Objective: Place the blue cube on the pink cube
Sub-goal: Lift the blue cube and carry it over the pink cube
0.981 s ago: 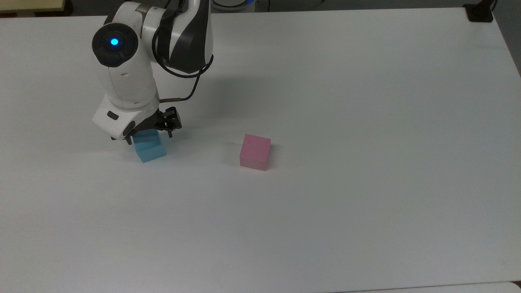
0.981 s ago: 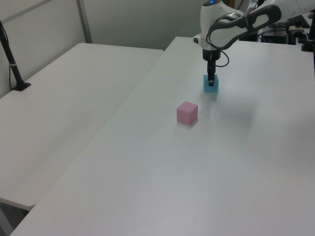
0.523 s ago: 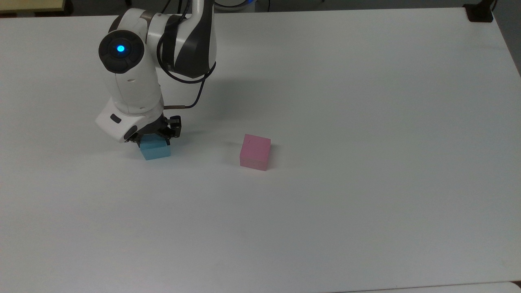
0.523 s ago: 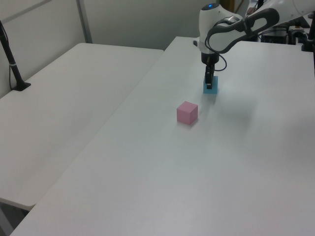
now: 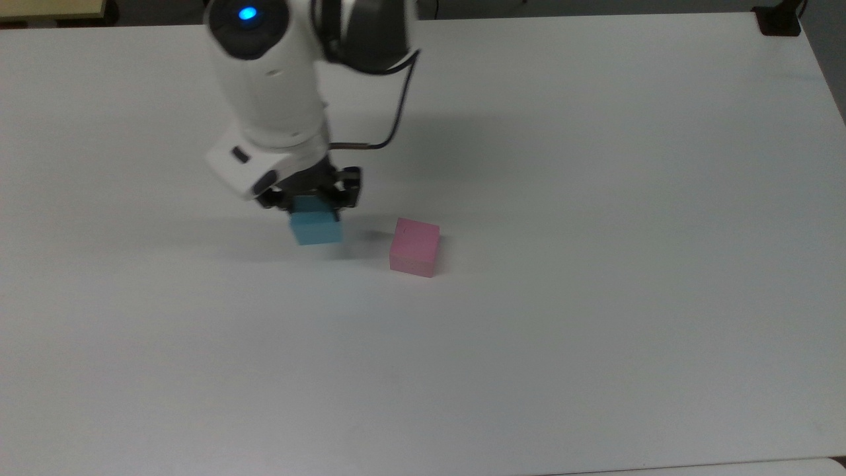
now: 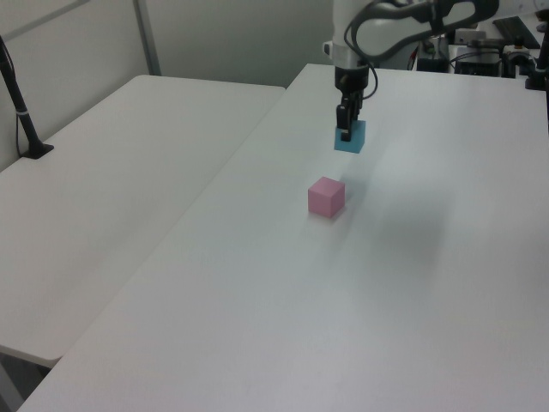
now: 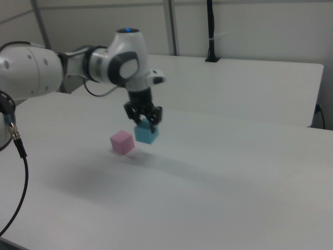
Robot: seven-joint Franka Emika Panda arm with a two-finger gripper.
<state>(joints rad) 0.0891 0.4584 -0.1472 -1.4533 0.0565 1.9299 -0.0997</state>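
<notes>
The blue cube [image 5: 316,227] [image 6: 350,137] [image 7: 146,134] hangs in the air above the white table [image 5: 595,198], held between the fingers of my gripper [image 5: 310,201] [image 6: 345,129] [image 7: 143,122], which is shut on it. The pink cube [image 5: 414,246] [image 6: 327,196] [image 7: 122,141] rests on the table. In the top view the blue cube is a short way to the left of the pink cube. In the right view it floats just right of the pink cube and slightly higher.
A second white table [image 6: 111,154] adjoins on the left view's left, with a black post [image 6: 21,112] clamped at its edge. The same black post [image 7: 210,31] stands at the back in the right view. A black clamp [image 5: 778,20] sits at the table's corner.
My gripper has lifted the blue cube off the table and carried it toward the pink cube, rightward in the top view. The pink cube has not moved.
</notes>
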